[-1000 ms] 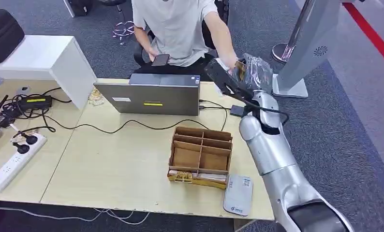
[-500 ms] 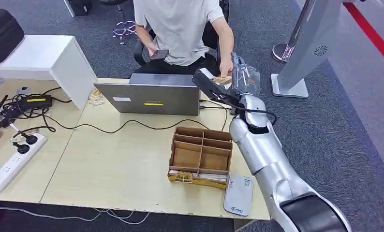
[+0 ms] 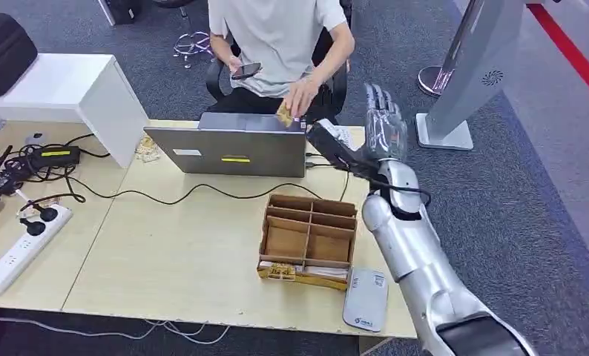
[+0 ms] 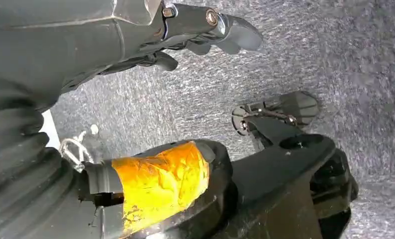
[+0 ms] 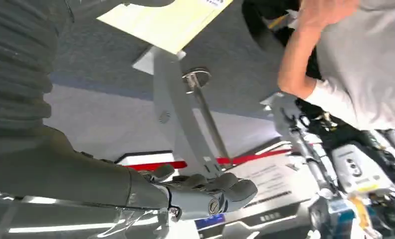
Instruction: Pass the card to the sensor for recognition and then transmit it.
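Holding the card tilted, a person's hand; right robot hand spread, empty.

The right arm is built of smooth silver shell segments, ending at the shoulder end in a dark grey rounded joint cap. A black cable loops around the wrist segment. A black box-shaped wrist camera module is mounted beside the wrist. The right hand has dark grey fingers under a clear glossy film. In the right wrist view, a grey ribbed cover precedes grey fingers with a visible screw. The left hand shows grey metal links with round screw heads.
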Robot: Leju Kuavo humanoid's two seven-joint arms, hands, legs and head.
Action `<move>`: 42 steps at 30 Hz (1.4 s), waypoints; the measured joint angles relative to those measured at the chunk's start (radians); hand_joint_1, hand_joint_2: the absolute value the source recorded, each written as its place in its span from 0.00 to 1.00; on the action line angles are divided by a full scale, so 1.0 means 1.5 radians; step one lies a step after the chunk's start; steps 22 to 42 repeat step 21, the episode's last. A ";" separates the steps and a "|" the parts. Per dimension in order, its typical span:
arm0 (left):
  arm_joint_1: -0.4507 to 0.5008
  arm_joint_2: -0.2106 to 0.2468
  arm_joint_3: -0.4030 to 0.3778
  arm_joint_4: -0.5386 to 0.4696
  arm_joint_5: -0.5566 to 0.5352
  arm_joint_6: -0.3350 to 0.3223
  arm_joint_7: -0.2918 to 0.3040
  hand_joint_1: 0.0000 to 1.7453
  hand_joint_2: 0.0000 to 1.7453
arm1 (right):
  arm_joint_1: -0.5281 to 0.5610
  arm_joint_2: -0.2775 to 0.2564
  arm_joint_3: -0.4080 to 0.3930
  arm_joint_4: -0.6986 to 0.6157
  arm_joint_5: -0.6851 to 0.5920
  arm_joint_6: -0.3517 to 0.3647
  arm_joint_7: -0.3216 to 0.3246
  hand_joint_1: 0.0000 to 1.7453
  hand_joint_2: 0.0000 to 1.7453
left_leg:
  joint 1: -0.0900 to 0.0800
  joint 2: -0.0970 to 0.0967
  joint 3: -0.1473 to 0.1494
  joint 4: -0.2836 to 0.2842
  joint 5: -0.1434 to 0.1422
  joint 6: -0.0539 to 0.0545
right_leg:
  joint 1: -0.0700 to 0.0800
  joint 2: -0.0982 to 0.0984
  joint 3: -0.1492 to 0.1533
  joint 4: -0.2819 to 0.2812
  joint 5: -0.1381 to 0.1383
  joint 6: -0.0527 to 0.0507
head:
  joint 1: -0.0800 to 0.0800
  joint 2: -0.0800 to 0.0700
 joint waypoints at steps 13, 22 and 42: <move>0.001 0.002 0.023 0.000 0.008 0.016 0.019 0.00 1.00 | 0.142 -0.095 -0.059 -0.216 -0.004 0.017 -0.027 0.00 1.00 | 0.000 0.001 0.000 0.000 0.000 0.001 | 0.000 0.001 0.000 0.000 0.001 0.001 | 0.000 0.000; 0.004 0.002 0.039 0.000 0.020 0.023 0.022 0.00 1.00 | 0.176 -0.176 -0.171 -0.215 -0.039 -0.014 -0.009 0.00 1.00 | -0.001 -0.004 -0.002 0.001 0.000 0.001 | 0.000 -0.004 0.000 -0.001 0.000 0.001 | 0.000 0.000; 0.004 0.002 0.039 0.000 0.020 0.023 0.022 0.00 1.00 | 0.176 -0.176 -0.171 -0.215 -0.039 -0.014 -0.009 0.00 1.00 | -0.001 -0.004 -0.002 0.001 0.000 0.001 | 0.000 -0.004 0.000 -0.001 0.000 0.001 | 0.000 0.000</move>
